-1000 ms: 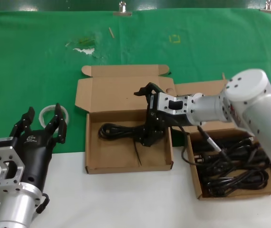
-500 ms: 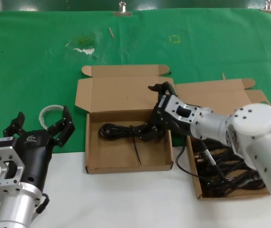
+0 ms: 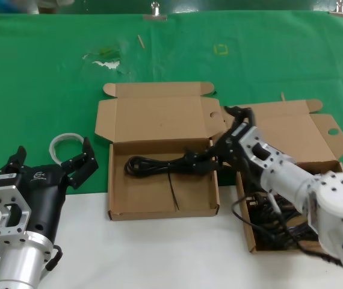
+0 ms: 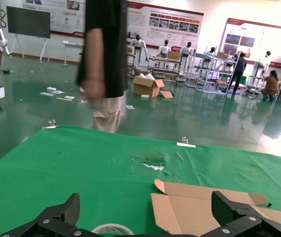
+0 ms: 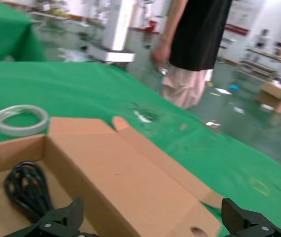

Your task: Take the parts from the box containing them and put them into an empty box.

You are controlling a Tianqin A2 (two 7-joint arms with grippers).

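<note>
Green cloth [image 3: 51, 72] covers the far worktop; a white strip lies at the near edge. One coiled power cord [image 3: 159, 164] lies along the far side of the notched-lid box [image 3: 162, 211]. Just beside that box's right wall hangs the right gripper [image 3: 222, 144], fingers spread wide, gripping nothing. Right of the notched-lid box sits the oval-holed box [image 3: 292, 123], holding the remaining cords [image 3: 283, 223]. Well left of the notched-lid box hovers the left gripper [image 3: 51, 159], fingers parted and empty, beside a tape ring [image 3: 66, 144].
</note>
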